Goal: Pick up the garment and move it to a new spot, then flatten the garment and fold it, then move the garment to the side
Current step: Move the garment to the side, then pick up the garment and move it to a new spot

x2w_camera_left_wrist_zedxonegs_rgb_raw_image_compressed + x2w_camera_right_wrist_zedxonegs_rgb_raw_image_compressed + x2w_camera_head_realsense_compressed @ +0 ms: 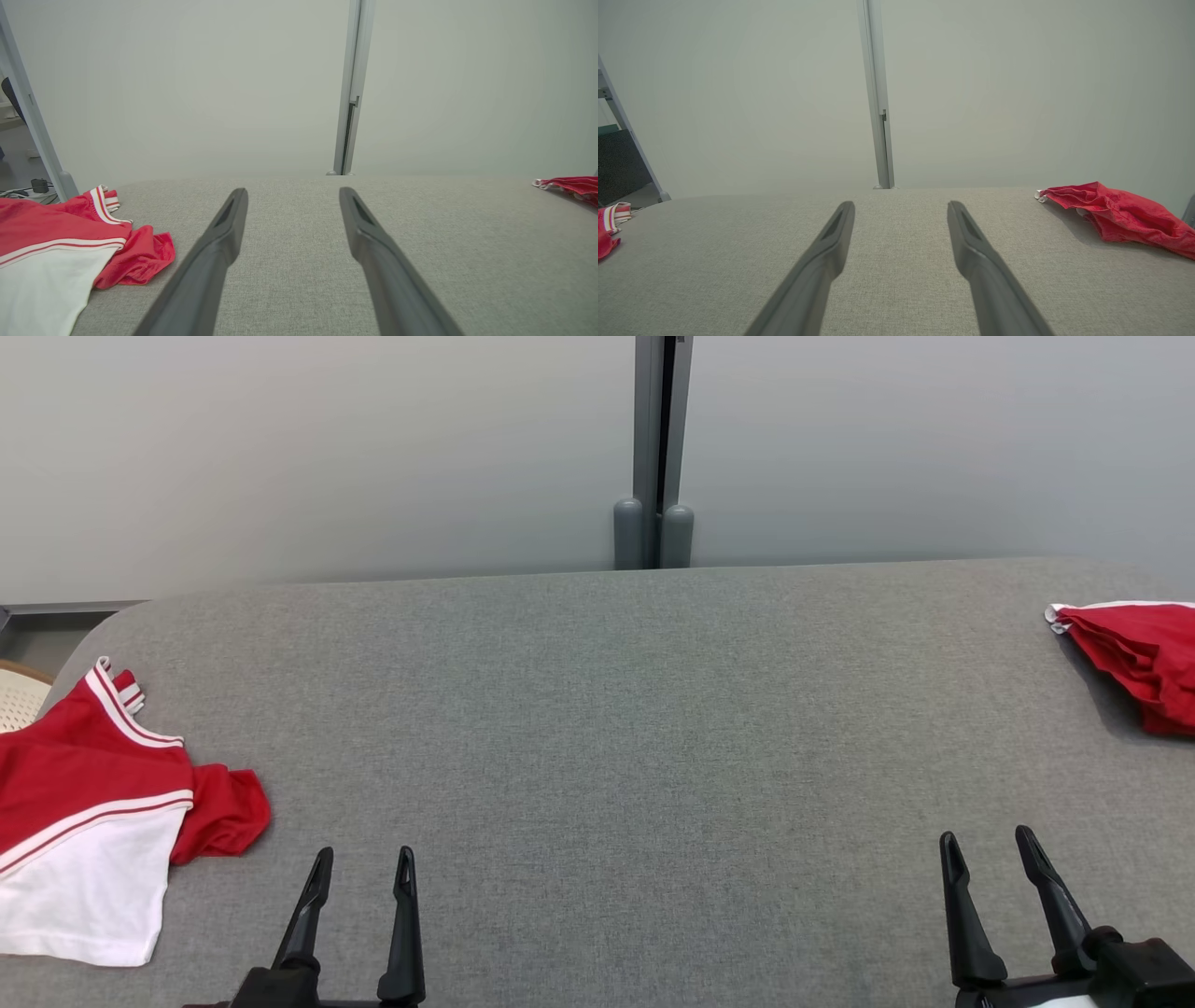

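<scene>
Soft, even light from above fills all three views. The flat grey woven-fabric tabletop (597,709) is bright, its weave sharp in the head view. The crumpled red cloth garment (1134,658) throws a faint, blurred shadow leftward onto it. The wrist views look paler and washed; the plain pale grey wall (187,93) dims toward the corners. There the long dark fingers (205,275) of the left gripper (293,192) and of the right gripper (901,205) go soft near the bottom edge, and the wide lens bows the tabletop's far edge and tilts the slim grey metal post (352,88).
</scene>
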### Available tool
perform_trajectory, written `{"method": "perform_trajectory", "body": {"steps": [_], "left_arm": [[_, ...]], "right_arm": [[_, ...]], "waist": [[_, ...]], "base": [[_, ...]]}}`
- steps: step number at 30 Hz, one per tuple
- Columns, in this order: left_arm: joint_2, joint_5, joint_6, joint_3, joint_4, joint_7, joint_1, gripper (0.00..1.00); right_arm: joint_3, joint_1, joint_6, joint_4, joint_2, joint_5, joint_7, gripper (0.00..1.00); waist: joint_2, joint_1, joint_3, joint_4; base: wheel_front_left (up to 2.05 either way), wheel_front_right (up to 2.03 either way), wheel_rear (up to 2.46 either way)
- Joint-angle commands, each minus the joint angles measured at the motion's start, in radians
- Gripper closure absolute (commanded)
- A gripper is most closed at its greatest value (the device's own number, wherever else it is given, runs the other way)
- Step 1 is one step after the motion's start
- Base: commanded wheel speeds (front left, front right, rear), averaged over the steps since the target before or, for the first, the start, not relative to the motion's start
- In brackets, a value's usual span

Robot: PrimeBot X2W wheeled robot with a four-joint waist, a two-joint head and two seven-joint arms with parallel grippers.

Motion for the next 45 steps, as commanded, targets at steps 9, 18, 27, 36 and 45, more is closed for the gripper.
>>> {"method": "perform_trajectory", "body": {"steps": [9, 18, 27, 36, 45], "left_arm": [[0.003, 0.023, -0.011, 0.002, 0.006, 0.0, 0.009, 0.0], [0.003, 0.031, 0.001, 0.007, 0.023, 0.0, -0.002, 0.0], [0.003, 0.017, 0.024, -0.002, 0.017, 0.0, -0.005, 0.0], [0.003, -0.002, 0.047, -0.03, -0.001, 0.0, -0.02, 0.0], [0.002, -0.021, 0.067, -0.047, -0.008, 0.0, -0.012, 0.0]], "right_arm": [[-0.003, 0.003, -0.002, 0.005, 0.005, 0.004, -0.006, 0.0], [0.022, 0.014, -0.002, 0.012, 0.005, 0.01, -0.006, 0.0], [0.076, 0.001, -0.002, 0.013, -0.001, 0.011, -0.006, 0.0], [0.075, -0.012, -0.002, 0.008, -0.025, 0.011, -0.006, 0.0], [0.083, -0.02, -0.002, 0.013, -0.035, 0.011, -0.006, 0.0]], "waist": [[0.0, 0.0, -0.002, -0.007], [0.0, 0.0, 0.001, 0.063], [0.0, 0.0, 0.023, 0.263], [0.0, 0.0, 0.063, 0.434], [0.0, 0.0, 0.081, 0.527]], "base": [[0.0, 0.0, 0.0], [0.0, 0.0, 0.0], [0.0, 0.0, 0.0], [0.0, 0.0, 0.0], [0.0, 0.0, 0.0]]}}
